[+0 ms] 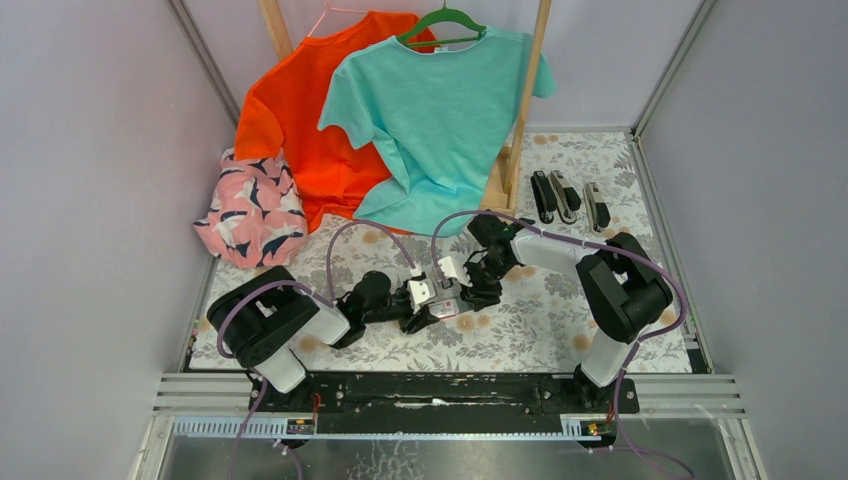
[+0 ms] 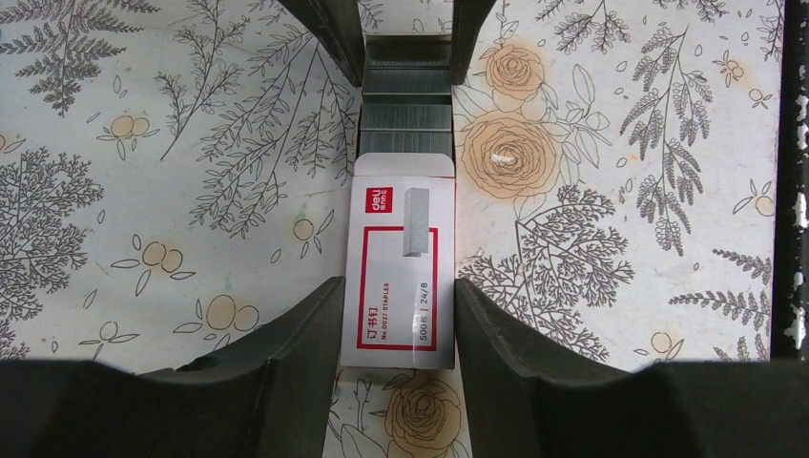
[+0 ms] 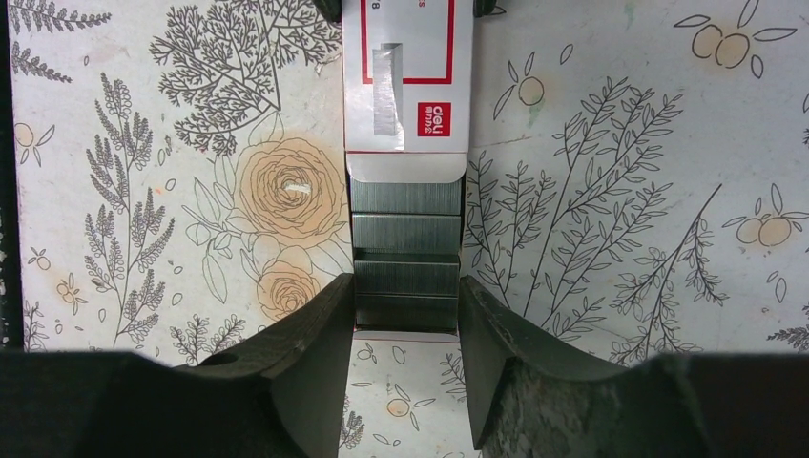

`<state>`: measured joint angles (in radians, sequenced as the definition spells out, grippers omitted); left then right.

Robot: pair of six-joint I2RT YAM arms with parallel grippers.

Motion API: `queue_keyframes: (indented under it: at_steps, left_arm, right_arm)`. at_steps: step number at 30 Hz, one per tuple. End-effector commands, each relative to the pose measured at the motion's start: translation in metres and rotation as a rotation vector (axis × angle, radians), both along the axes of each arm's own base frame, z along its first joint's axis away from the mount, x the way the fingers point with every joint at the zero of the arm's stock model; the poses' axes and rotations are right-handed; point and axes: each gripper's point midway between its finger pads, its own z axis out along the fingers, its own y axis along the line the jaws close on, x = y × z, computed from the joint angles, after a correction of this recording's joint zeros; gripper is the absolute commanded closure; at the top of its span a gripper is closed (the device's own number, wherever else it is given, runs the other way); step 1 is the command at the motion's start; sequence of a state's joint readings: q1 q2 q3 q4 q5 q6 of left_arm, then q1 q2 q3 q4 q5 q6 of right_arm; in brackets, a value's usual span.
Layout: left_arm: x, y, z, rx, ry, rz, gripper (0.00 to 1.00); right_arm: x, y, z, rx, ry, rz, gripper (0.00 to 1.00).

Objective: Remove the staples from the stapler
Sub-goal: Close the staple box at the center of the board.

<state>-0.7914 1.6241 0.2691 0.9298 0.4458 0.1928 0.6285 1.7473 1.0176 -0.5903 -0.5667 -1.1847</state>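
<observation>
Staples [image 3: 407, 234] show as several grey rows in an inner tray [image 3: 401, 335] drawn partway out of a white-and-red box [image 3: 407, 86], at the centre of the top view and mid-frame in both wrist views. Each strip lies crosswise, left to right in the wrist frames. The rows follow one another along the box's long axis, which runs top to bottom there and joins the two tools. The right gripper [image 3: 407, 286] is clamped across the tray end, its fingers pressing on both sides of the lowest rows. The left gripper [image 2: 399, 296] is clamped on the box sleeve at the opposite end. Beneath them lies the flowered table cloth [image 2: 143, 191]. Three dark staplers [image 1: 565, 197] sit side by side in the upper right of the top view, well apart from both grippers and nearer the right arm, with their long axes running roughly up the frame. No stapler is in hand, so unloading one would likely mean the right arm letting go and reaching to the upper right
</observation>
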Motion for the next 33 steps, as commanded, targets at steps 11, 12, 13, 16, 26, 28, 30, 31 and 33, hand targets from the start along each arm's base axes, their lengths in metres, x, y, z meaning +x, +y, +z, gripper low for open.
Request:
queue_keyframes:
  at_steps: [11,12,13,16,26,28,30,31,33]
  left_arm:
    - [-0.0051,0.0036,-0.0178,0.058,0.044,-0.009,0.48]
    - [-0.0049,0.0036,-0.0177,0.058,0.043,-0.008,0.48]
    - [-0.0047,0.0035,-0.0174,0.058,0.041,-0.008,0.48]
    - [-0.0051,0.0038,-0.0179,0.059,0.043,-0.009,0.48]
    - [-0.0048,0.0048,-0.0184,0.062,0.041,-0.005,0.47]
    - [-0.0049,0.0049,-0.0186,0.063,0.042,-0.005,0.47]
    - [-0.0047,0.0049,-0.0185,0.063,0.041,-0.004,0.47]
    - [-0.0044,0.0051,-0.0185,0.063,0.041,-0.003,0.48]
    - [-0.0043,0.0051,-0.0183,0.063,0.039,-0.002,0.47]
  right_arm:
    - [-0.0114,0.0109,0.0020,0.031,0.021,0.062,0.52]
    - [-0.0113,0.0117,0.0021,0.032,0.023,0.058,0.52]
    - [-0.0106,0.0124,0.0026,0.033,0.022,0.054,0.52]
    - [-0.0092,0.0133,0.0028,0.033,0.020,0.045,0.52]
    - [-0.0071,0.0155,0.0026,0.032,0.024,0.022,0.52]
    - [-0.0075,0.0158,0.0027,0.032,0.024,0.023,0.52]
    - [-0.0074,0.0162,0.0027,0.032,0.023,0.024,0.52]
    - [-0.0079,0.0159,0.0022,0.030,0.025,0.024,0.52]
    - [-0.0065,0.0156,0.0016,0.026,0.019,0.023,0.51]
